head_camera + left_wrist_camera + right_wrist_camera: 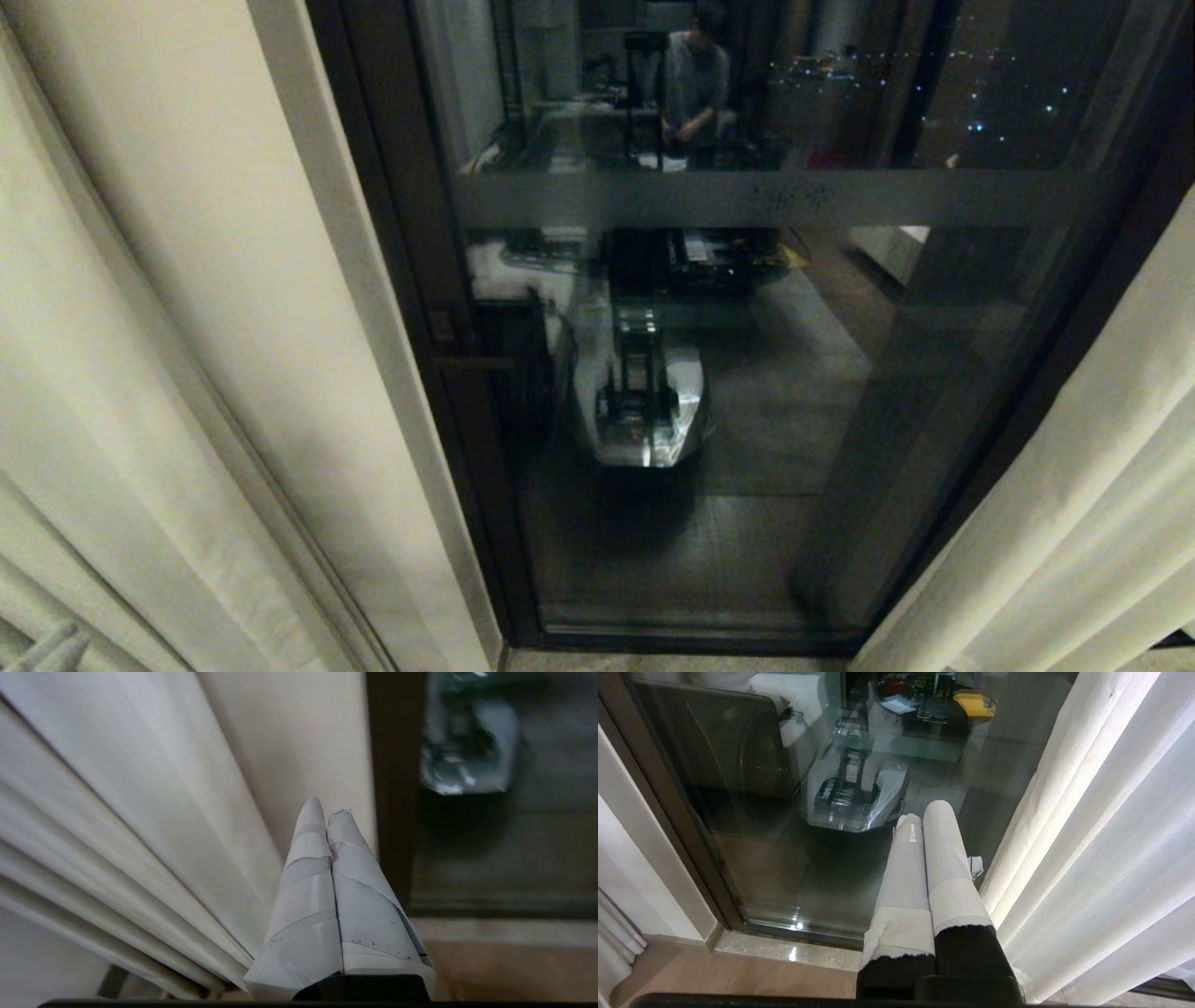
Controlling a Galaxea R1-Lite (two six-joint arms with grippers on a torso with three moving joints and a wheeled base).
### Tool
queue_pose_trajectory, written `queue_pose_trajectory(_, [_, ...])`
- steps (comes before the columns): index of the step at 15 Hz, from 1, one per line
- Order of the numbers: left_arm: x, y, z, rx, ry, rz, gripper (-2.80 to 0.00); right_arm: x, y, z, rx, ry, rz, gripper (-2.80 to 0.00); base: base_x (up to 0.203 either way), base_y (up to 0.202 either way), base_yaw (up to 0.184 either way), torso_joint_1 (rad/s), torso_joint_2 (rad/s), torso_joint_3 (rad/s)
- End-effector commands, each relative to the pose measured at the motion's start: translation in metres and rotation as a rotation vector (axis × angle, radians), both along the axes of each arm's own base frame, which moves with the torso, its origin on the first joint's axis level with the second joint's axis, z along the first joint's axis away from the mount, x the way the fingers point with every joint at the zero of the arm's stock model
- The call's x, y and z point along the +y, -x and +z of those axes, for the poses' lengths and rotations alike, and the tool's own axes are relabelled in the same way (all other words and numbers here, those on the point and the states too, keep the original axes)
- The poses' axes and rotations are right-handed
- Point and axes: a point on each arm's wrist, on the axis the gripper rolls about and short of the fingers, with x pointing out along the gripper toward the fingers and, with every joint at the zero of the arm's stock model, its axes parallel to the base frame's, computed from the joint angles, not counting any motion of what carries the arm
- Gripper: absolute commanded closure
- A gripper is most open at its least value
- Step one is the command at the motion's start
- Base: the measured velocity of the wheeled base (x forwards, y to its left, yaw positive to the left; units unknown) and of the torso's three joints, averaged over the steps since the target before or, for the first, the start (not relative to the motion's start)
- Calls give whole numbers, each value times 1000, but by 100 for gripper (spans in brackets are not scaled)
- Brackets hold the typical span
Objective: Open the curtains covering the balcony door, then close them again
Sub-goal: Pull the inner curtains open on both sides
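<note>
Night-dark glass fills the middle of the head view, with a beige wall strip (pixel 308 308) running down beside it at nine o'clock.

From the left gripper (pixel 327 807): its two paper-taped white fingers (pixel 303 896) are pressed together, clenched on nothing, tips close to the wall strip and the dark door frame. The right gripper (pixel 924 812) is likewise clamped flat, empty, pointing at the lower glass.

Outward lie the curtains (pixel 1074 485), floor-length cream-white pleated fabric, one bunch gathered at four o'clock, another (pixel 103 392) at eight o'clock. Between them stands uncovered the balcony door (pixel 747 392), a tall dark-framed glass panel with a frosted horizontal band (pixel 766 198) at twelve o'clock. Its pane reflects the robot's white base and a person standing farther back.
</note>
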Motion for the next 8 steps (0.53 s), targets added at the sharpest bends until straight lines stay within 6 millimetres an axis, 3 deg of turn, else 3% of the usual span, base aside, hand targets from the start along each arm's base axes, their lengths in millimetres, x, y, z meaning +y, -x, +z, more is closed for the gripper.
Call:
queue_pose_trajectory(1, [-1, 19, -12, -74, 4, -37, 0, 0, 0, 0, 2, 1, 1, 0, 0, 0, 0, 0, 0, 0])
queue_pose_trajectory(5, [-2, 33, -20, -201, -30, -92, 0, 0, 0, 0, 2, -1, 1, 0, 0, 0, 0, 0, 0, 0])
queue_pose_trajectory(8, [-4, 34, -22, -197, -94, -179, 0, 0, 0, 0, 2, -1, 1, 0, 0, 0, 0, 0, 0, 0])
